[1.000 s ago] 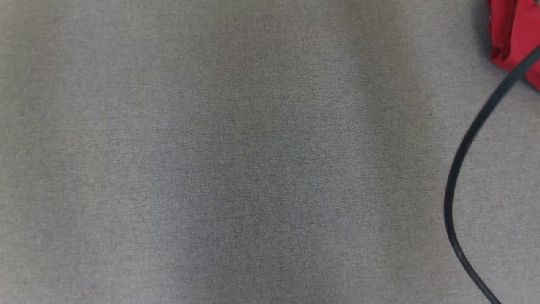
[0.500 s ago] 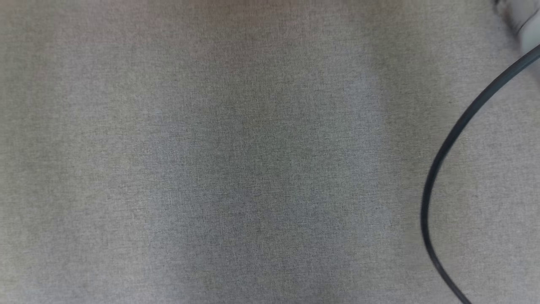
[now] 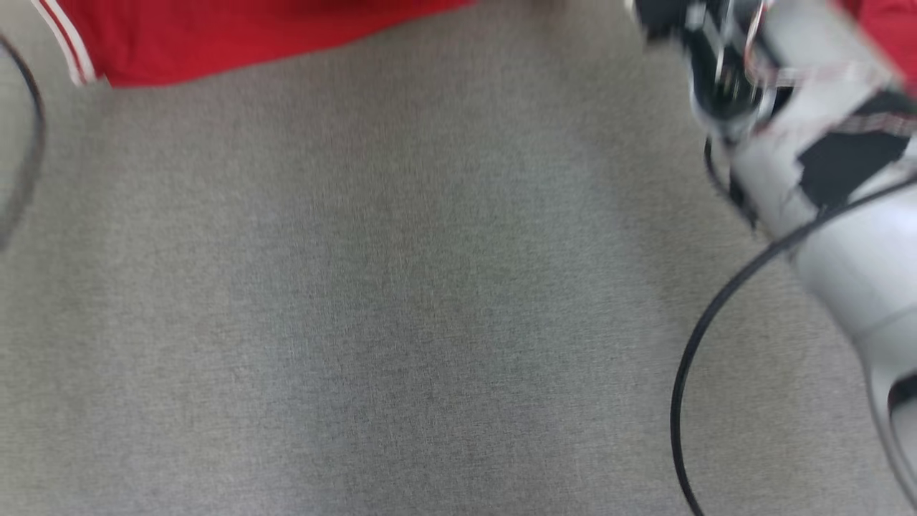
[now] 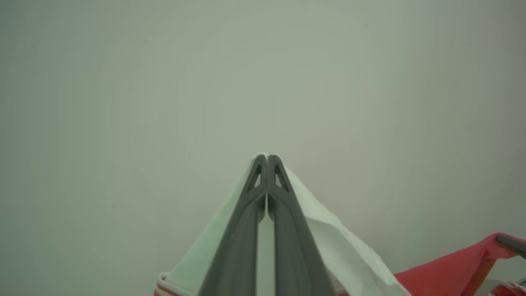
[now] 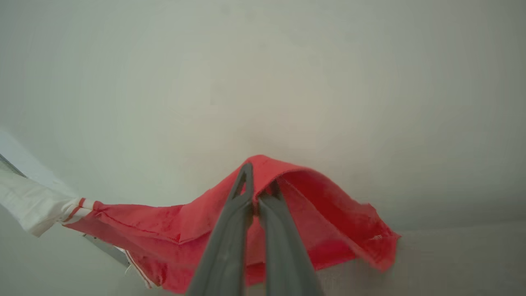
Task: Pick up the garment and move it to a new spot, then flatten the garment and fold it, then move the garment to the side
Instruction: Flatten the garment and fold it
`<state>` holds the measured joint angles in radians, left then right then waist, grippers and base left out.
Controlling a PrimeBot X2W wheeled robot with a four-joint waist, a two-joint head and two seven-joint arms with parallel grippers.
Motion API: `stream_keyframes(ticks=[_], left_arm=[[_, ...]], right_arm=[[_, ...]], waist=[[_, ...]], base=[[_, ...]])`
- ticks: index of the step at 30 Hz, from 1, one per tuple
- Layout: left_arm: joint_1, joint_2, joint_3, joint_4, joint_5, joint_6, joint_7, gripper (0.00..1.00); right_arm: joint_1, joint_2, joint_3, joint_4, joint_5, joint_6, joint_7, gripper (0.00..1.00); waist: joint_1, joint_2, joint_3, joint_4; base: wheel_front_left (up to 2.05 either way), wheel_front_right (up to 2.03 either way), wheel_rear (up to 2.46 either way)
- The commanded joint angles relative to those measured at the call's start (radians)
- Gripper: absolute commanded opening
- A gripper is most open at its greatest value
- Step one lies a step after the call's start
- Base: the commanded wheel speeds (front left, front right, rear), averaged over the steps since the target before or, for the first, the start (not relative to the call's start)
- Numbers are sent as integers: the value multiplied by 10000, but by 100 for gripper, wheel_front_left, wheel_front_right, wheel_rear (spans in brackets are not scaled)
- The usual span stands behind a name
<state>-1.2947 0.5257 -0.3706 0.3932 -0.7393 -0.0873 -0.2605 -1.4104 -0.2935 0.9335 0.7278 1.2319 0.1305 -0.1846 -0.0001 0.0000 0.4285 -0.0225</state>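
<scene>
right wrist, garment (image 5: 324, 209) in right pincer (image 5: 259, 181)

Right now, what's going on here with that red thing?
The robot has a red garment gripped by both arms. The left pincer is shut on a white part of it, and the right pincer is shut on a red edge, with the cloth stretching between them. In the head view the garment shows along the top edge, over the grey table. It isn't flattened or folded yet.
</scene>
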Motion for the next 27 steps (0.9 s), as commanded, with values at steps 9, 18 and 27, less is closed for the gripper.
stream_keyframes(ticks=[9,18,27], left_arm=[[5020,74,1025,-3639,-120,1429,-33,0],[8793,-611,2231,-5449,-15,1905,-34,0],[11639,-2271,3440,-6093,218,1557,-35,0]], right_arm=[[2883,-779,487,-1443,935,4,-573,0],[5690,-1803,366,-2786,1154,4,-795,0],[8075,-2381,186,-3954,1428,4,-806,0]], waist=[[1,0,-1573,-99],[1,0,-2303,42],[1,0,-2793,101]], base=[[0,0,0],[0,0,0],[0,0,0]])
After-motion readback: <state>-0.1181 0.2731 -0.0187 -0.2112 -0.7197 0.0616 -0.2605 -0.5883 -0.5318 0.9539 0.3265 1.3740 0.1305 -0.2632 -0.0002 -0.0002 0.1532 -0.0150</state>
